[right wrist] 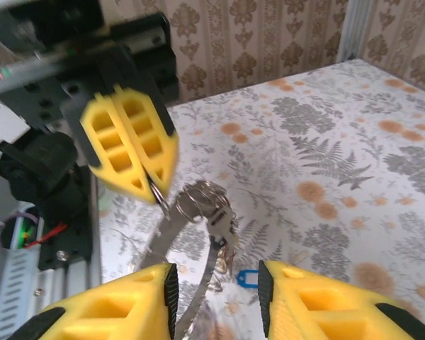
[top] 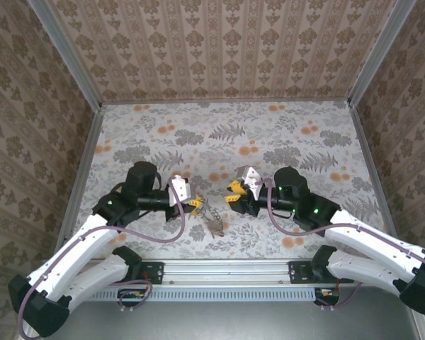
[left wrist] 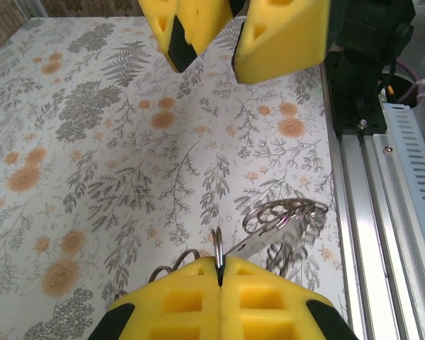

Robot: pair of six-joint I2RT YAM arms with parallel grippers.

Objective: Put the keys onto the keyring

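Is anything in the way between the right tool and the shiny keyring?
Nothing visible is. The left tool pinches the keyring, and its chain hangs clear of the right tool's open fingers.

In the top view the keyring is a silvery tangle, too small to tell ring from chain. In the left wrist view the lower edge cuts off the left gripper, and the part of the ring between its pressed pads is hidden; the upper edge cuts the right gripper. In the right wrist view a blurred strand of the keyring runs down beyond the yellow fingers and leaves at the lower edge; it does not touch them. The blue key is small and blurred.
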